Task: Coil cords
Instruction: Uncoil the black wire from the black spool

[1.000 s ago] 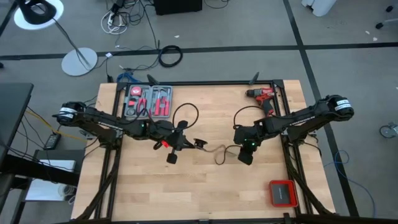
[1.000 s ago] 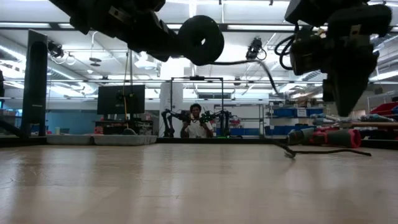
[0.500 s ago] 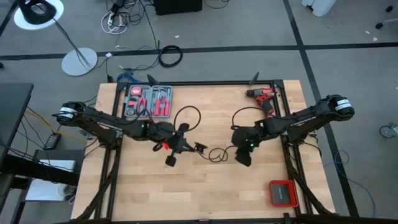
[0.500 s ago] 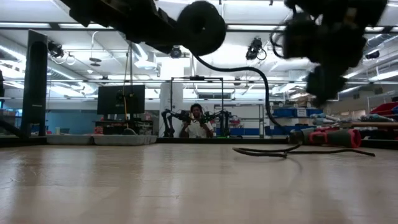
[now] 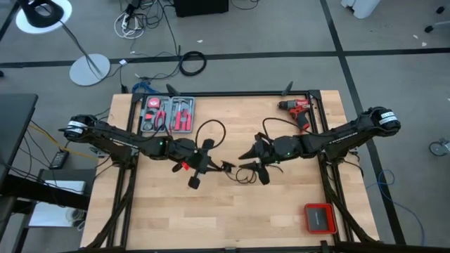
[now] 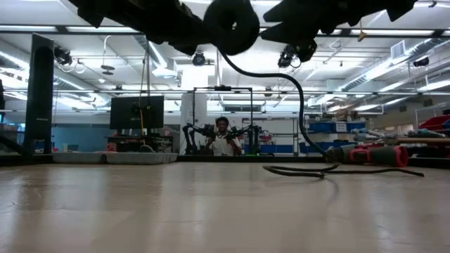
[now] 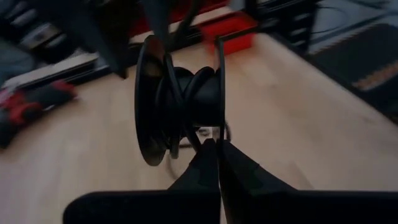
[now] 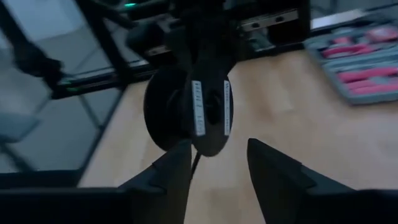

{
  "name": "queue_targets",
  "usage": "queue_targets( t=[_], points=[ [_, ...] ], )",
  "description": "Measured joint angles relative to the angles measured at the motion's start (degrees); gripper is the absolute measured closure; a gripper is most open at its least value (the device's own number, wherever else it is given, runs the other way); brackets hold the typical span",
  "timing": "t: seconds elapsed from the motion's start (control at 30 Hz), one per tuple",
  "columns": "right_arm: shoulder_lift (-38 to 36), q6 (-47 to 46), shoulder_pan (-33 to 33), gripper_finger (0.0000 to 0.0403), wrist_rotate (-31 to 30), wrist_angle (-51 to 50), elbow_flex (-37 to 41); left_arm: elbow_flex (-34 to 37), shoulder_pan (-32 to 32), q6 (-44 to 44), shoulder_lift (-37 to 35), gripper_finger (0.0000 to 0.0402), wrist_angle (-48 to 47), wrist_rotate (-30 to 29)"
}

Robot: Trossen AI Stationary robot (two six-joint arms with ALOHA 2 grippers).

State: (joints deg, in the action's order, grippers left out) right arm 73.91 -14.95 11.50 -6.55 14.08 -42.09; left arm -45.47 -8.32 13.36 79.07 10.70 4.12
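The right pincer (image 5: 247,161), open-fingered, has swung in toward the spool (image 7: 177,115); the left pincer (image 7: 217,148) clamps it (cord (image 6: 302,105) trailing slack).

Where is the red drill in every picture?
High view: red drill at the table's far right edge.
Low view: lying at the right.
Left wrist view: blurred, at the left.
Right wrist view: not in it.
Shared landmark: the black cord on the table.
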Motion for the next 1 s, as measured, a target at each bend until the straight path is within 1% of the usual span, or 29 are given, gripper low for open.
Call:
queue_targets(
  t=[0.13,0.2,0.27,0.4,0.47,0.7,0.77,0.9,1.0],
  points=[
    [0.2,1.2,-0.6,0.0254,-1.2,-0.4,0.0,0.0,-0.1,-1.5,0.0,0.0402,0.0,-3.9],
    [0.2,1.5,-0.7,0.0256,-1.2,-1.6,0.0,0.0,-0.2,-1.6,0.0,0.0402,-0.2,-4.4],
    [0.2,0.6,-0.7,0.0257,-1.3,-5.1,0.0,0.0,-0.6,-1.4,0.0,0.0402,-0.5,-4.4],
    [0.2,-4.3,-0.7,0.0257,-0.8,-14.3,0.0,0.0,-2.0,1.3,0.0,0.0402,0.2,-4.7],
    [0.2,-4.9,-0.7,0.0257,1.0,-15.3,0.0,0.0,-2.1,1.8,0.0,0.0402,0.9,-5.1],
    [0.2,-4.1,0.8,0.0259,9.4,-10.1,0.0,0.0,-2.0,4.6,0.0,0.0402,5.3,-5.6],
    [0.2,-2.9,1.6,0.0260,8.4,-9.8,0.0,0.0,-2.0,4.6,0.0,0.0402,5.4,-5.6],
    [0.5,2.2,4.1,0.0266,3.0,-11.5,0.0,0.0,-1.8,4.3,0.0,0.0402,5.4,-5.7],
    [1.3,4.6,5.5,0.0271,0.9,-14.5,0.0,0.0,-1.8,2.9,0.0,0.0402,5.2,-5.7]
  ],
)
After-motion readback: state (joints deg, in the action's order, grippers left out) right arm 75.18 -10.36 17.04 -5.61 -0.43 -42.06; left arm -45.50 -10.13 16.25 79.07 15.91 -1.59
